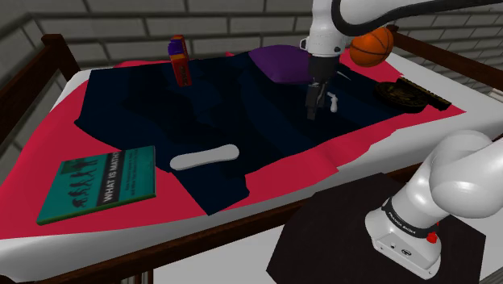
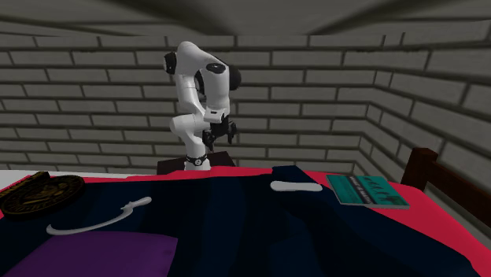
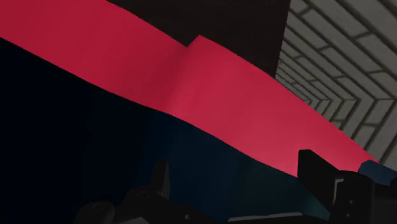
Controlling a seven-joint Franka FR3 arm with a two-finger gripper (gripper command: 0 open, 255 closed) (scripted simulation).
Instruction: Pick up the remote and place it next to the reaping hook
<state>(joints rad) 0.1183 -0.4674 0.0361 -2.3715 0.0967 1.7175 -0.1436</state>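
Observation:
The remote [image 1: 205, 156] is a plain white, long flat bar lying on the dark navy blanket [image 1: 209, 105]; in the second exterior view the remote [image 2: 296, 186] lies near the blanket's edge. The reaping hook [image 2: 94, 223] is white with a thin curved blade, lying on the blanket beside a purple pillow; in the shoulder view its handle [image 1: 333, 103] peeks out just past the gripper. My gripper [image 1: 311, 113] [image 2: 220, 138] hangs in the air above the bed, open and empty, well apart from the remote. In the wrist view the fingers [image 3: 315, 170] stand apart over blanket and red sheet.
A teal book [image 1: 101, 184] lies on the red sheet [image 1: 48, 161] left of the remote. An orange and purple can [image 1: 180, 60], a purple pillow [image 1: 278, 63], an orange ball [image 1: 372, 46] and a dark round dish [image 1: 401, 94] sit farther back. Dark wooden rails [image 1: 32, 77] frame the bed.

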